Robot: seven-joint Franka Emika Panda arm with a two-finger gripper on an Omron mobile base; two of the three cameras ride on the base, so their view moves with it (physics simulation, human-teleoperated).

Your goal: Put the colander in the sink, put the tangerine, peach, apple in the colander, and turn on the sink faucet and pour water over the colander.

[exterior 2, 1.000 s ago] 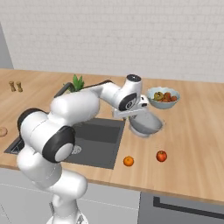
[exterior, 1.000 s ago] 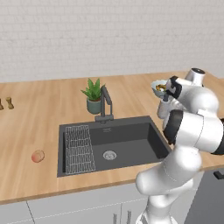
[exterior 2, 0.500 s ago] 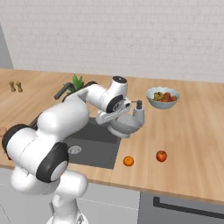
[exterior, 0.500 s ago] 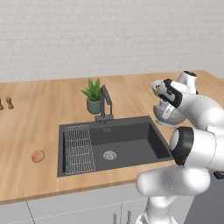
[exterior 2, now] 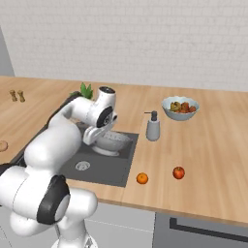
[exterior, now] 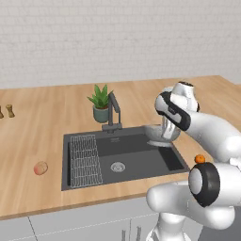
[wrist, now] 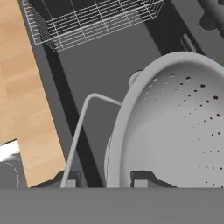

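The gripper is clamped on the rim of the colander, one fingertip inside the bowl and the other outside. The colander hangs tilted above the sink at its 2 o'clock corner, just right of the faucet. On the counter, the tangerine and apple lie at the sink's 4 o'clock; the peach lies at its 9 o'clock.

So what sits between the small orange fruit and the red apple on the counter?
Nothing: in the right base view, bare wooden counter separates the bright orange tangerine from the glossy red apple.
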